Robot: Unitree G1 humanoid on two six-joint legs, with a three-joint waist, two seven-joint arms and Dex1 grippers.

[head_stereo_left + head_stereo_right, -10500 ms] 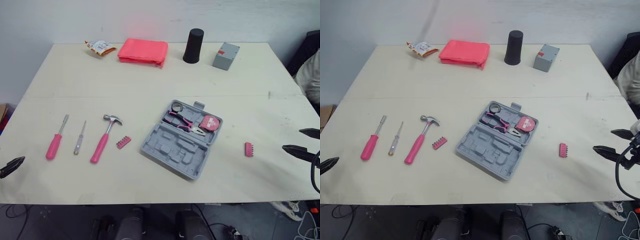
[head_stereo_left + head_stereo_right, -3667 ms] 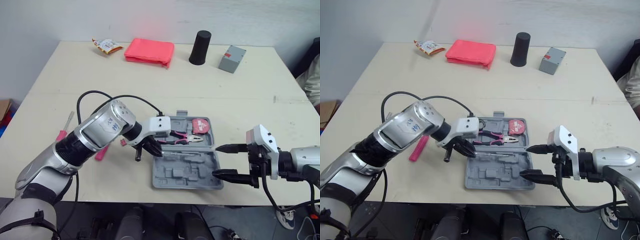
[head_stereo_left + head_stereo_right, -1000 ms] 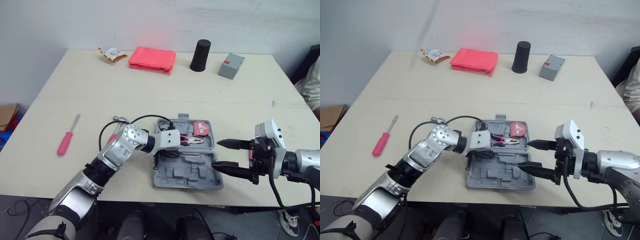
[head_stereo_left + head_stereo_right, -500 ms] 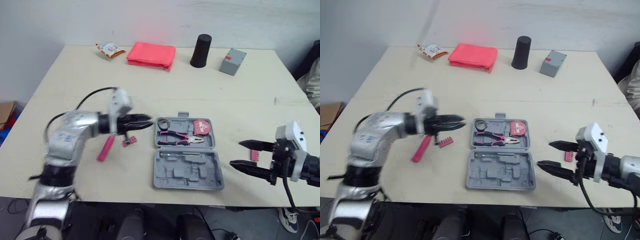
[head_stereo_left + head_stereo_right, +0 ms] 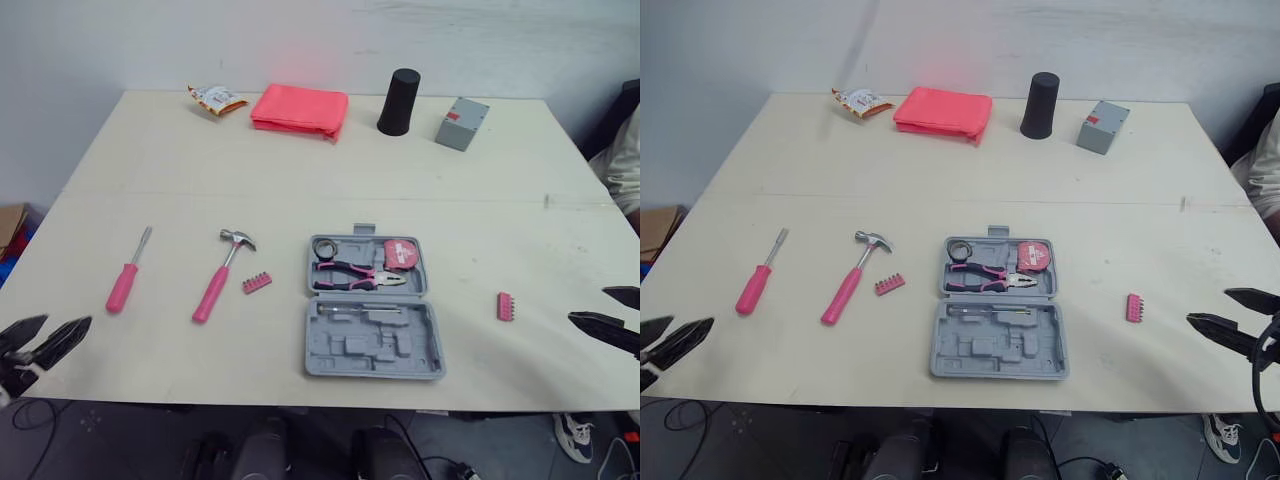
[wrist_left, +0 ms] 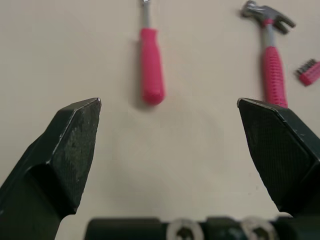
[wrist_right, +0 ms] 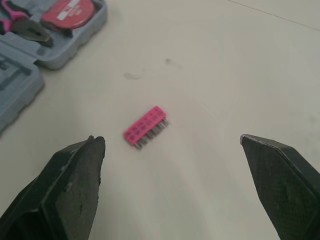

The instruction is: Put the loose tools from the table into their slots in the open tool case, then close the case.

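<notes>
The open tool case [image 5: 372, 320] lies flat just right of the middle of the head view, its upper half holding a ring-shaped piece, pink-handled pliers [image 5: 358, 275] and a pink tape measure [image 5: 398, 254], while a slim screwdriver [image 5: 358, 311] sits in the top slot of the lower half. To the left of the case on the pale bench [image 5: 300, 190] lie a small pink bit holder [image 5: 257, 283], a pink-handled hammer [image 5: 222, 280] and, farther left, a pink-handled screwdriver [image 5: 127, 280]. A second pink bit holder [image 5: 505, 306] lies right of the case. The left fingers [image 6: 70, 145], in the lower left corner, are spread wide and hold nothing. The right fingers [image 7: 75, 175], at the right edge beyond the second bit holder, are also wide apart and empty. Along the top sit a snack packet [image 5: 214, 98], a folded pink cloth [image 5: 299, 107], a black cup [image 5: 399, 101] and a grey box [image 5: 461, 123].
</notes>
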